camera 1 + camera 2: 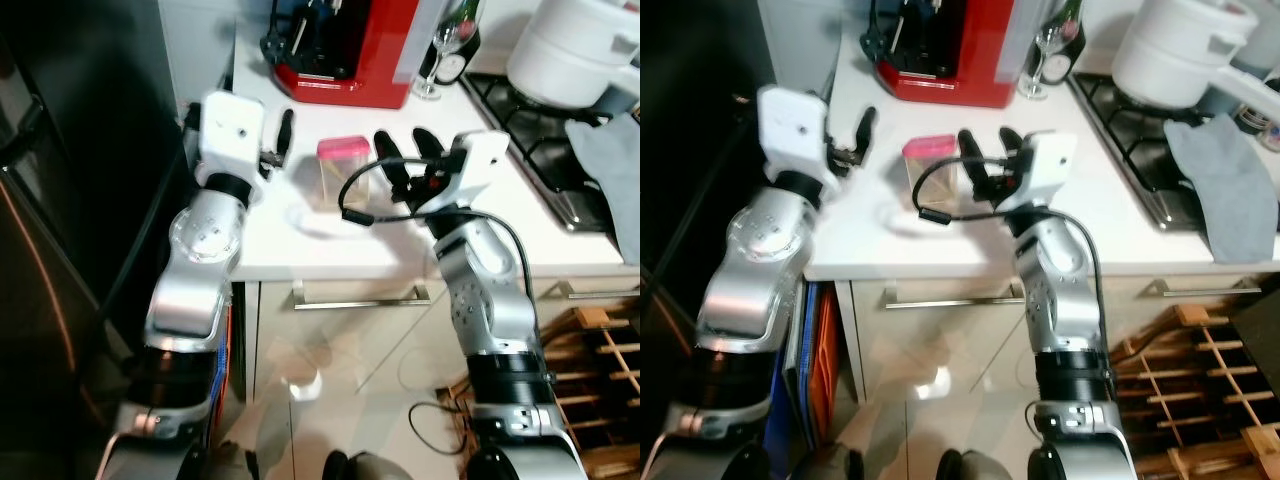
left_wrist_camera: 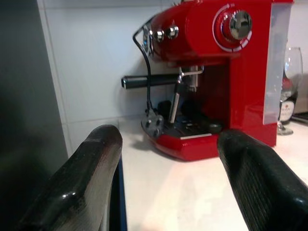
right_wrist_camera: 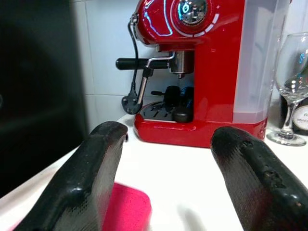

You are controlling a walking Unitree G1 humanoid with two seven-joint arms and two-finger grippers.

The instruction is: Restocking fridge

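Observation:
A small clear container with a pink lid (image 1: 343,164) stands on the white counter (image 1: 330,245). My right gripper (image 1: 405,150) hovers just to its right, open, with nothing between its fingers (image 3: 91,183); the pink lid (image 3: 131,211) shows low beside one finger in the right wrist view. My left gripper (image 1: 278,140) is to the container's left, near the counter's left edge, also open and empty, its fingers (image 2: 89,178) pointing at the back wall. The dark fridge (image 1: 70,210) fills the left side, its door shut.
A red espresso machine (image 1: 345,45) stands at the back of the counter, with a wine glass (image 1: 438,55) and a bottle beside it. To the right are a hob (image 1: 535,145), a white pot (image 1: 575,45) and a grey cloth (image 1: 610,175). A wooden rack (image 1: 600,370) stands low right.

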